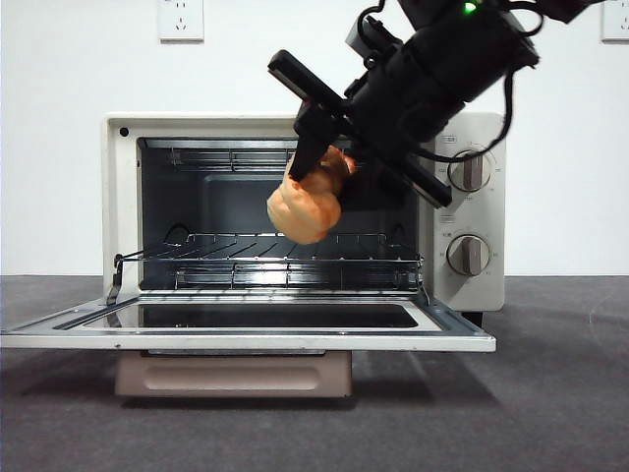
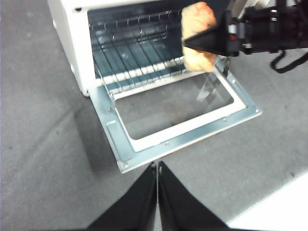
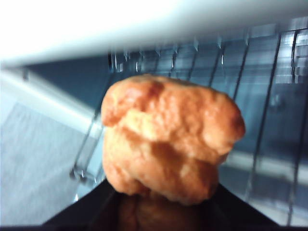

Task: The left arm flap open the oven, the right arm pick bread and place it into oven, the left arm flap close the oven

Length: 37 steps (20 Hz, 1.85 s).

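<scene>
The cream oven [image 1: 491, 211] stands with its door [image 1: 246, 340] folded flat down, showing the wire rack [image 1: 275, 258] inside. My right gripper [image 1: 319, 167] comes in from the upper right, shut on the orange-brown bread [image 1: 307, 208], which hangs at the cavity's mouth above the rack without touching it. In the right wrist view the bread [image 3: 168, 134] fills the middle above the jaws, with the rack [image 3: 269, 86] behind. The left wrist view shows the bread [image 2: 196, 19] over the open door [image 2: 192, 130]. My left gripper [image 2: 157, 168] is shut and empty, held back in front of the door.
Two round knobs [image 1: 470, 172] [image 1: 468, 255] sit on the oven's right panel. A wall socket [image 1: 181, 18] is on the white wall behind. The lowered door juts out over the grey table [image 1: 550, 393]. A white strip [image 2: 274, 207] edges the table near my left gripper.
</scene>
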Available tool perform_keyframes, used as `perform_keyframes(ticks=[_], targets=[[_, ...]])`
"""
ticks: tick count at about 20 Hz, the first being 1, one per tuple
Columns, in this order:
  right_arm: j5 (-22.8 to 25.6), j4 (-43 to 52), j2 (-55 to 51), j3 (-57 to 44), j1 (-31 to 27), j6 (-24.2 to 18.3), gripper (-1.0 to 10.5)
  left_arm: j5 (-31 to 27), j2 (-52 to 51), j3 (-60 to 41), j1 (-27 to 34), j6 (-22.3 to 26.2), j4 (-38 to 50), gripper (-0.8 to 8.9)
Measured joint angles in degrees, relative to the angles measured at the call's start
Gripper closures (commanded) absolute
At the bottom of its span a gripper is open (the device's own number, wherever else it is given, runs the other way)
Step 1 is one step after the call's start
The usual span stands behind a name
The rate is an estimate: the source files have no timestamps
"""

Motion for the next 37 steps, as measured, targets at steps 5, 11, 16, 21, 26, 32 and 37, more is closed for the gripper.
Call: perform_keyframes(ticks=[5, 11, 16, 21, 26, 32, 37], targets=[[5.0, -2.0, 0.8, 0.9, -1.2, 1.7, 7.9, 0.0, 0.0, 0.0, 0.0, 0.4, 0.0, 8.06], [5.2, -2.1, 0.8, 0.9, -4.6, 3.0, 7.8, 0.0, 0.0, 0.0, 0.0, 0.9, -0.1, 8.06], [5.2, -2.0, 0.8, 0.9, -5.0, 3.3, 7.2, 0.0, 0.0, 0.0, 0.0, 0.9, -0.3, 8.06], [5.0, -2.4, 0.8, 0.9, -4.8, 4.0, 4.7, 0.0, 0.0, 0.0, 0.0, 0.9, -0.3, 8.06], [5.1, -2.1, 0.8, 0.9, -3.5, 3.7, 4.7, 0.0, 0.0, 0.0, 0.0, 0.9, -0.3, 8.06], [5.2, -6.4, -3.8, 0.9, 0.0, 3.3, 4.7, -1.0, 0.2, 0.0, 0.0, 1.3, -0.4, 8.06], [4.9, -18.6, -16.3, 0.9, 5.2, -1.0, 4.7, -2.8, 3.4, 0.0, 0.0, 2.4, -0.4, 8.07]])
